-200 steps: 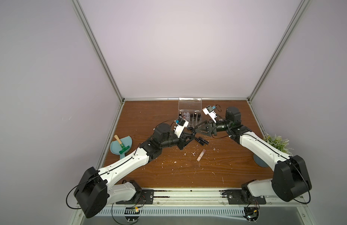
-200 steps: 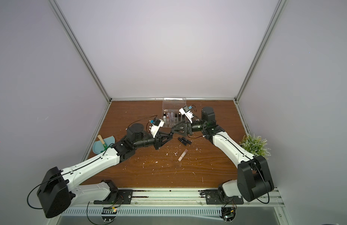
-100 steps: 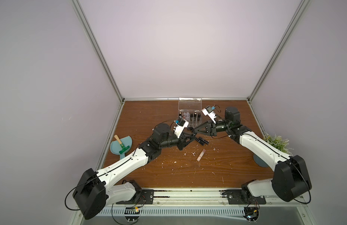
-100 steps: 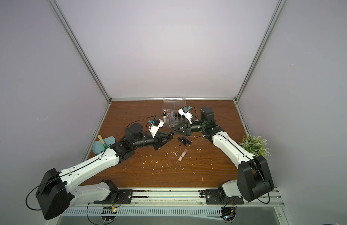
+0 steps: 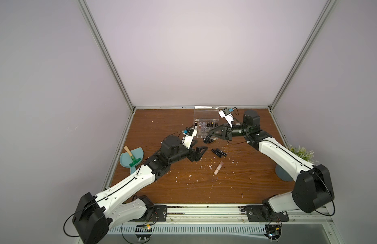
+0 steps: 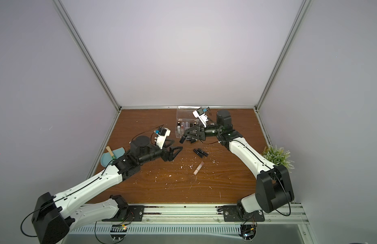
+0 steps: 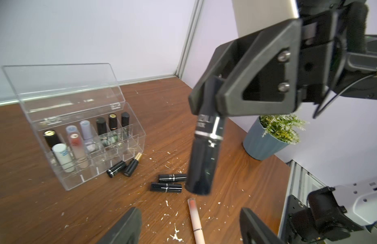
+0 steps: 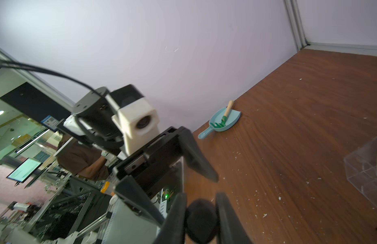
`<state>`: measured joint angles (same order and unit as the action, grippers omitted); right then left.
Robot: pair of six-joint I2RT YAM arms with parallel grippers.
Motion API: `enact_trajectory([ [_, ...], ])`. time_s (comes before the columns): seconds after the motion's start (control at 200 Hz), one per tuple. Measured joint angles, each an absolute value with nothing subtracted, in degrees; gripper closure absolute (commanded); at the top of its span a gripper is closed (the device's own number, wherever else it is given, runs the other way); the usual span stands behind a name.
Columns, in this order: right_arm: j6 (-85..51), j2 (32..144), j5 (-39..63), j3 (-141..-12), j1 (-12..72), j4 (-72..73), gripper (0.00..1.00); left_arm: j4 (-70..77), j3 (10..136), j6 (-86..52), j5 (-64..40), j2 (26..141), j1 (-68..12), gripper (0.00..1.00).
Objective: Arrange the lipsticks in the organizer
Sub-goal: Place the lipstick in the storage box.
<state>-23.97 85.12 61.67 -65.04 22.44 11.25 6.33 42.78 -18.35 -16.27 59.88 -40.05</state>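
walls (image 5: 193, 52): plain pale lilac | corner posts (image 5: 107, 57): aluminium, 11 and 1 o'clock | table (image 5: 183, 190): dark wood-grain, white-flecked | light: even, diffuse

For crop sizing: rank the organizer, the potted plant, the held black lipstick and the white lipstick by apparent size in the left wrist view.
1. organizer
2. potted plant and held black lipstick: alike; the lipstick hangs nearer the camera, so unranked
3. white lipstick

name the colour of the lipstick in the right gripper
Black lipstick, silver band; clearest in left wrist view.
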Motion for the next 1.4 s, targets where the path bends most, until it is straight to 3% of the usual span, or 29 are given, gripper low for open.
enact_trajectory([
  [0.305, -19.2, 94.8, 35.7, -67.9, 22.5, 9.4, 0.96, 6.4, 37.6, -18.7, -9.1, 54.2, -40.1, 0.24],
  [0.59, -15.7, 101.5, 21.0, -72.2, 24.8, 13.0, 0.97, 12.7, 29.2, -22.0, -6.0, 50.4, -40.1, 0.25],
  [0.916, -9.7, 108.8, 10.8, -77.6, 29.5, 14.4, 0.97, 16.9, 28.8, -22.6, -5.5, 50.9, -40.1, 0.26],
  [1.401, -5.8, 111.6, 4.5, -77.6, 30.3, 16.4, 0.98, 18.3, 28.5, -22.7, -5.3, 51.2, -40.1, 0.26],
])
